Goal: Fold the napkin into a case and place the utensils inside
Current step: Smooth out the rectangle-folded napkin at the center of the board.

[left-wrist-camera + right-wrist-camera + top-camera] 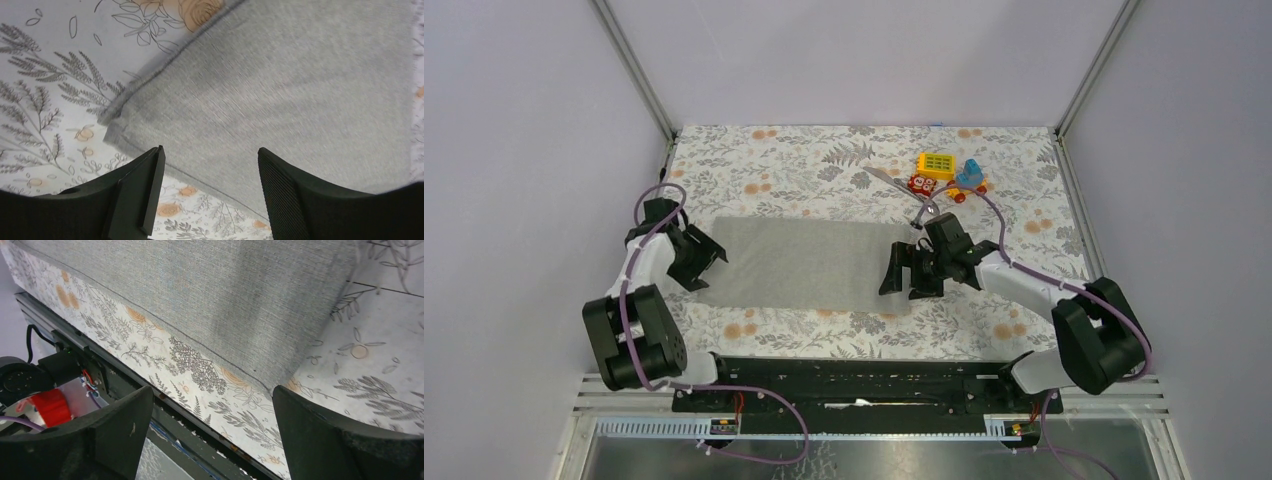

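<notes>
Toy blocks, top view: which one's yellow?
The rectangular block at the cluster's back left, beside the blue toy and behind the red one.

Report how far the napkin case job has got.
Done: the napkin lies as a flat grey rectangle, its edge looking doubled, so apparently folded once. In hand: nothing; the left claw and right claw hang open at its two ends. Remaining: further folding into a case, then the utensils, lying beside the toy blocks, go inside.

Left claw (712, 258), right claw (908, 281): jaws apart
</notes>
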Controlling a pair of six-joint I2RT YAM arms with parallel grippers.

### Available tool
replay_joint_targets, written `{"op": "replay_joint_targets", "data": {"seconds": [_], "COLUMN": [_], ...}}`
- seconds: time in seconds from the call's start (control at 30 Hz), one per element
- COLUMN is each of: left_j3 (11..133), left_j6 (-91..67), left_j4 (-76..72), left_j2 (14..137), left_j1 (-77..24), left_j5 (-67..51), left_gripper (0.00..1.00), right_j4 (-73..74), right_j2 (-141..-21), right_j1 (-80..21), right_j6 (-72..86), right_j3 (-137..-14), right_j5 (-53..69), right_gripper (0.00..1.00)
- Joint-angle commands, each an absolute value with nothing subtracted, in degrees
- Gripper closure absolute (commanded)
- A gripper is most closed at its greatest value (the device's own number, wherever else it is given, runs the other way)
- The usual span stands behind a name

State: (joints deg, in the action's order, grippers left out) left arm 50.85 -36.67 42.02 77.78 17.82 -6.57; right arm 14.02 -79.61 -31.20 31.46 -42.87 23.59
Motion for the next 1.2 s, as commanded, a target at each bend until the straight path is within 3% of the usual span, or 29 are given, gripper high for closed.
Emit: {"op": "replay_joint_targets", "data": {"seconds": [0.0,0.27,0.43,0.5,0.63,0.87,1.17], "left_j3": [49.61,46.85,52.43,54.39,56.67,65.38,71.93], "left_j6": [-36.15,-37.49,-35.54,-35.45,-39.03,-39.99,-38.7], "left_j4": [37.78,35.83,35.12,32.35,22.63,16.23,14.67], "left_j2": [83.37,85.12,79.15,79.09,83.48,97.91,105.94], "left_j1": [18.2,20.49,20.29,20.0,18.78,17.68,17.83], "left_j5": [-6.11,-6.78,-13.69,-17.31,-25.75,-29.71,-29.56], "left_gripper": [0.27,0.24,0.17,0.09,0.03,0.04,0.04], "right_j4": [6.18,8.64,12.67,12.44,10.77,5.5,2.26], "right_j2": [-82.74,-83.8,-80.87,-83.72,-93.35,-107.03,-109.46], "right_j1": [-31.75,-31.77,-31.7,-31.66,-30.61,-26.79,-21.47], "right_j6": [33.44,31.83,29.26,29.15,29.65,33.23,32.27], "right_j3": [-42.11,-40.93,-49.21,-54.07,-64.22,-75.05,-71.83], "right_j5": [29.0,22.03,17.92,17.72,21.27,27.18,28.26], "right_gripper": [0.06,0.13,0.01,0.0,0.0,0.0,0.0]}}
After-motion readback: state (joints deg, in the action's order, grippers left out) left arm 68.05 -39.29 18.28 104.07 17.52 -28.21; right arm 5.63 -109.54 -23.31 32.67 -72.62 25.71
